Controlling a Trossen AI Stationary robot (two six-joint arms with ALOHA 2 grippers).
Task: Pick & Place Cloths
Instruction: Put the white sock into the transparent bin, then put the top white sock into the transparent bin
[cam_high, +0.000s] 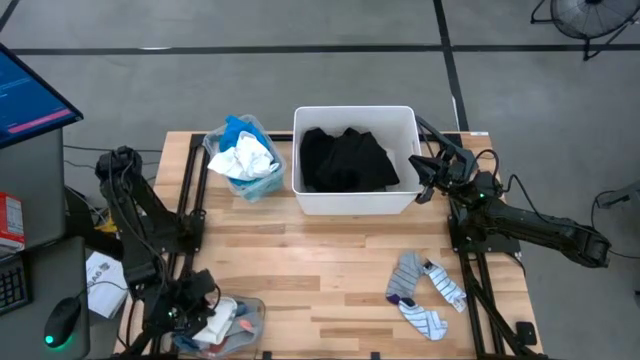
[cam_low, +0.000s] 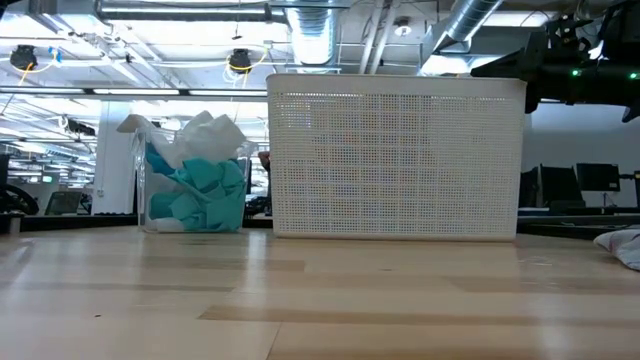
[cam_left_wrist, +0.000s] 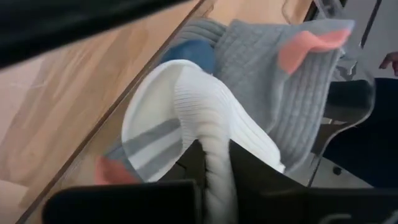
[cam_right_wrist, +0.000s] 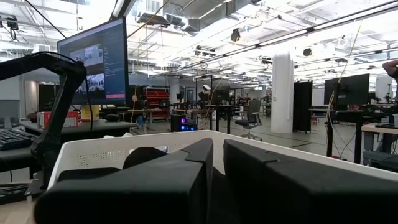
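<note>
Fingers of my left gripper (cam_left_wrist: 214, 180) pinch a white ribbed sock (cam_left_wrist: 186, 118) inside the clear bin (cam_high: 245, 318) at the table's near-left corner, grey sock (cam_left_wrist: 280, 74) alongside. My right gripper (cam_high: 428, 178) hovers pressed shut at the white tub's (cam_high: 355, 203) right rim, black garment (cam_high: 345, 160) inside.

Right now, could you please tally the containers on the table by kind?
White plastic tub: 1, holding a black garment
Clear plastic bins: 2, one beside the tub with cloths, one front left with socks, where the left gripper is shut on a white sock
Total: 3
</note>
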